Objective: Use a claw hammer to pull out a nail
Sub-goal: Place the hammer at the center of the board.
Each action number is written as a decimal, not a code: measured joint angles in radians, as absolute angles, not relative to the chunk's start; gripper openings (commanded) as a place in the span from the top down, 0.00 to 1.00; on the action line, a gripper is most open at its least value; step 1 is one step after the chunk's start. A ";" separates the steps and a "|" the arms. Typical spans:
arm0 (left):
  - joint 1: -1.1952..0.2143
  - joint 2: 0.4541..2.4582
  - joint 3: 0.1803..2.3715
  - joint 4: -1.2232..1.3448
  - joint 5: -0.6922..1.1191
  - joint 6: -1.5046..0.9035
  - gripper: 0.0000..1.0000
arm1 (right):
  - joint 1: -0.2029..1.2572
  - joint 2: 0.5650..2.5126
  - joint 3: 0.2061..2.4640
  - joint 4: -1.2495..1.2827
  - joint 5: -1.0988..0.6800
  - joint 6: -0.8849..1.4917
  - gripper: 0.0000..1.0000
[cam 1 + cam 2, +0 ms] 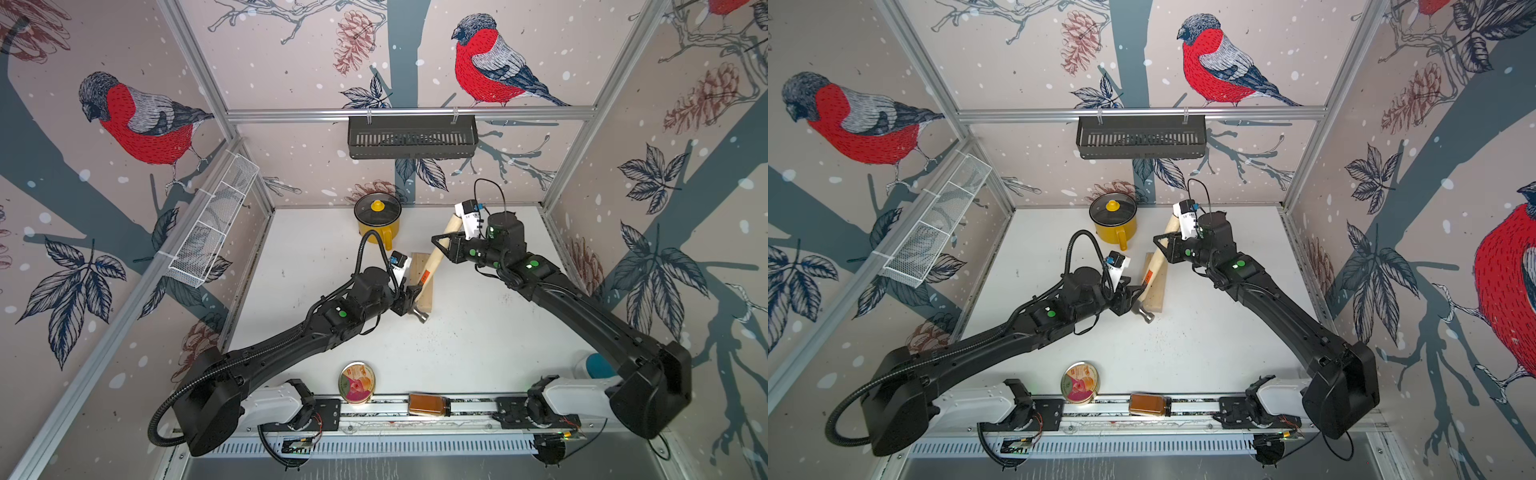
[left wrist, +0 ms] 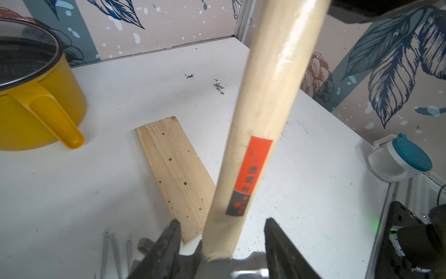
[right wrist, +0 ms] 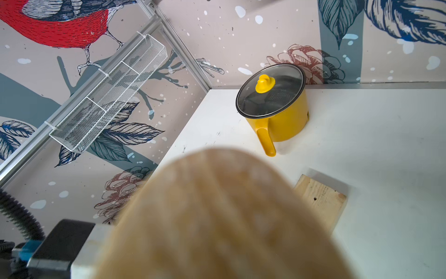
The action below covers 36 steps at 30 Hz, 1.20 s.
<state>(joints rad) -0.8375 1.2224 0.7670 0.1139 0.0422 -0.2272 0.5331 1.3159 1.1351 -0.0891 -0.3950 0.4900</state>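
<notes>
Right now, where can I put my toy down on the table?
Bare table between the wooden board, the round tin and the right arm; also left of the yellow pot. Crowded around the claw hammer, left tool and nails.

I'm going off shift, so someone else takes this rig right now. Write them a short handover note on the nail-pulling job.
Left gripper: open, with a finger on each side of the claw hammer handle just above the head, not clamping it.
Right gripper: shut on the handle near its free end, holding the hammer tilted.
Things: the hammer's head is in the air above the near end of the wooden board. Loose nails lie on the table beside it.
Done: the board shows empty holes, with no nail standing in the visible part.
Left: the board end under the head is hidden, so check it for a nail before levering.
</notes>
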 measured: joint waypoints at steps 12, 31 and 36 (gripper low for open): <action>-0.892 1.270 0.798 0.107 -0.056 -0.176 0.51 | 0.551 1.357 1.165 -0.081 -0.400 0.493 1.00; -0.892 1.338 0.818 0.089 -0.159 -0.157 0.65 | 0.561 1.398 1.204 -0.079 -0.402 0.478 1.00; -0.892 1.351 0.820 0.085 -0.162 -0.157 0.65 | 0.570 1.408 1.206 -0.079 -0.395 0.466 1.00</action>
<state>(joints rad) -0.8921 1.3510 0.8200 0.0849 -0.1623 -0.1574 0.5697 1.4078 1.2060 -0.0788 -0.3946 0.4664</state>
